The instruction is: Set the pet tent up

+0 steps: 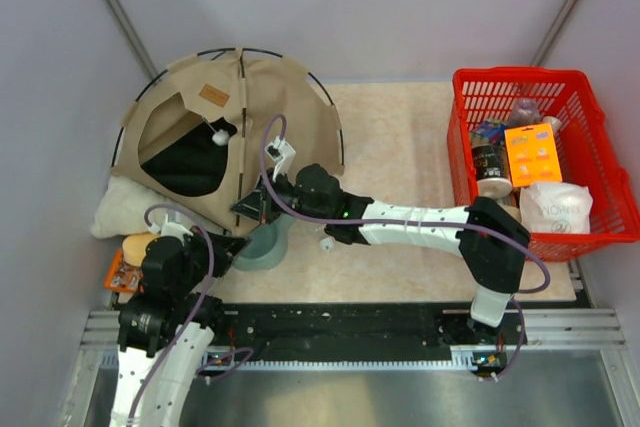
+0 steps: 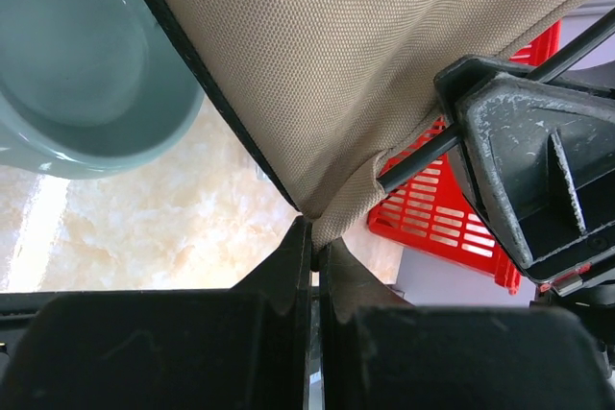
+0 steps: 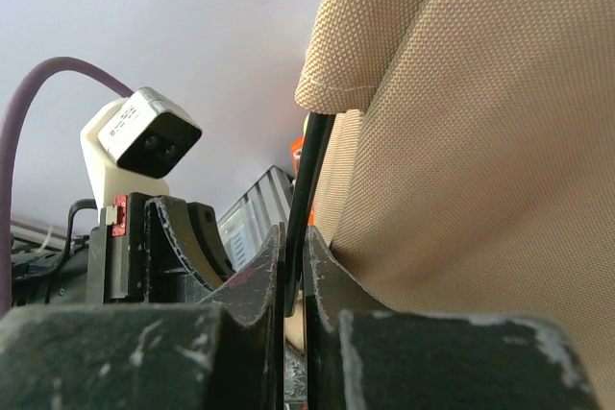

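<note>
Both arms reached toward the left of the table, grippers clamped and near each other.

The left arm (image 1: 165, 347) rose from its base at the near left corner and bent forward, its wrist turned inward toward the centre. The left gripper (image 2: 313, 237) had both fingers pressed together, pinching a fabric corner of the pet tent (image 2: 365, 74). The right arm (image 1: 420, 227) stood up from its base at the near right, with its forearm stretched across to the left. The right gripper (image 3: 293, 256) had its fingers almost meeting, with a thin pole of the same tent nipped between them. The two grippers were close together but apart.
</note>
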Available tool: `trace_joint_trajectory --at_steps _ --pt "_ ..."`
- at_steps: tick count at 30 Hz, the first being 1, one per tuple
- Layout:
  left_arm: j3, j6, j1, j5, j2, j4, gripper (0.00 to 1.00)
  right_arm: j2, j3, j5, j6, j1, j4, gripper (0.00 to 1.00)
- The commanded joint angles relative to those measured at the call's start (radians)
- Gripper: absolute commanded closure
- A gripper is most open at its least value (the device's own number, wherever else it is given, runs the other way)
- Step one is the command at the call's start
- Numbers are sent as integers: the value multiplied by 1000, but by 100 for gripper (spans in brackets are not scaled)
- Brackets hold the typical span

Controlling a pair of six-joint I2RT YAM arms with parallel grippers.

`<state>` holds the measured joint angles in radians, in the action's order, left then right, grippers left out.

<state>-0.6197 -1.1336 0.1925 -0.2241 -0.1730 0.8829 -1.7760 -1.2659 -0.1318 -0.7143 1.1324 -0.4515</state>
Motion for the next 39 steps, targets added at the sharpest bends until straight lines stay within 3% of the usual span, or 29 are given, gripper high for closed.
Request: trace_joint_trajectory --at_steps 1,9,39 --pt "-40 17 -1 -40 -17 -71 100 13 -53 55 46 1 -16 100" --pt "-52 32 -1 -26 -28 -41 100 64 -33 87 47 0 -44 100" --pt "-83 130 -2 -43 -62 -16 100 3 -43 101 22 7 -18 100"
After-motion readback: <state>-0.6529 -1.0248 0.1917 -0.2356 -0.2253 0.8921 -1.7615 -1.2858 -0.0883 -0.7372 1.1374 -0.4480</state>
